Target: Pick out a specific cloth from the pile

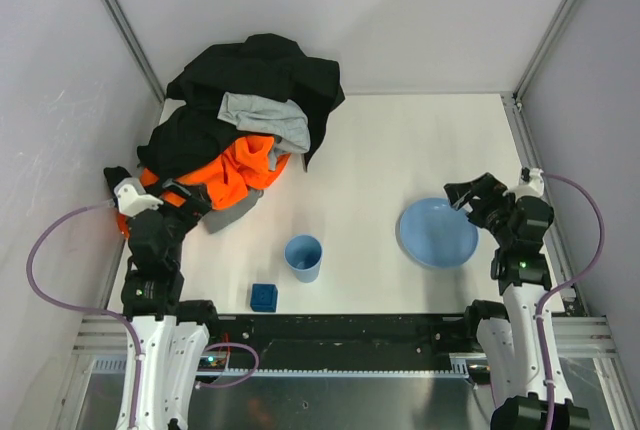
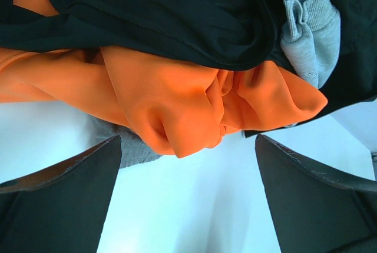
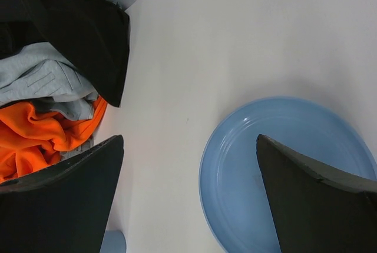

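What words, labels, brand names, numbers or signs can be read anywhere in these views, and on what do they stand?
None: no text can be read in any of the three views.
The pile, the blue plate, the blue cup and the small blue block all look plain, with no print or label showing.
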{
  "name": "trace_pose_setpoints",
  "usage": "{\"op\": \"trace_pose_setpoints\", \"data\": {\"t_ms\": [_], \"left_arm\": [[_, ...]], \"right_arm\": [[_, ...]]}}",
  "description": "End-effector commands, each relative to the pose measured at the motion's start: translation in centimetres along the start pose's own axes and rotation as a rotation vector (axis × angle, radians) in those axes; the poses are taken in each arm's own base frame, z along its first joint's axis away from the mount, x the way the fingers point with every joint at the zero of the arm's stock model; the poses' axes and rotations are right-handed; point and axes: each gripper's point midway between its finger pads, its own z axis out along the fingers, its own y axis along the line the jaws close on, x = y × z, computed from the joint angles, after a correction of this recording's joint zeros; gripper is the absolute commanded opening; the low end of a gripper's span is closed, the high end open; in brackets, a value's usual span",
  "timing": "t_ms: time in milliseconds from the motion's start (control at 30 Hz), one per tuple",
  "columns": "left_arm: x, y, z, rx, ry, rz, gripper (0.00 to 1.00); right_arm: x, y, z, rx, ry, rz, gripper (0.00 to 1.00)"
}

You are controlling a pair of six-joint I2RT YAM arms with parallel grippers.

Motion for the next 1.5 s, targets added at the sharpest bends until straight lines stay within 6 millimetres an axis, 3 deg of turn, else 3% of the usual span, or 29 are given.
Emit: {"op": "trace_pose_setpoints", "data": {"t_ms": [0, 133, 333, 533, 800, 1000, 1300, 1467], "left_arm": [[-0.8, -1.6, -0.8, 0.061, 0.002, -0.021, 1.00], [-0.3, -2.9, -0.9, 0.127, 0.058, 0.043, 1.00], [1.3, -5.2, 0.1, 0.228, 0.218, 0.152, 1.00], [1.8, -6.1, 1.0, 0.218, 0.342, 0.174, 1.00], [2.8, -7.2, 1.3, 0.174, 0.497, 0.224, 1.00], [4.5, -8.5, 1.0, 0.144, 0.586, 0.376, 1.00], [6.5, -8.5, 1.3, -0.044, 0.561, 0.698, 1.00], [6.2, -8.0, 1.5, -0.105, 0.523, 0.719, 1.00]], "right_arm": [[-3.2, 2.2, -1.5, -0.042, -0.117, -0.061, 0.99], [-3.9, 2.8, -2.2, -0.064, -0.150, -0.046, 0.99], [-2.0, 2.2, -0.9, -0.053, -0.012, 0.004, 0.99], [-1.1, 2.0, -0.3, -0.038, 0.037, -0.018, 0.99], [3.2, 4.6, 1.0, -0.041, 0.153, -0.137, 0.99], [5.6, 6.4, 1.7, 0.002, 0.193, -0.261, 0.99], [8.9, 9.0, 2.0, 0.035, 0.239, -0.418, 0.99], [10.7, 9.3, 1.9, 0.036, 0.280, -0.441, 0.99]]}}
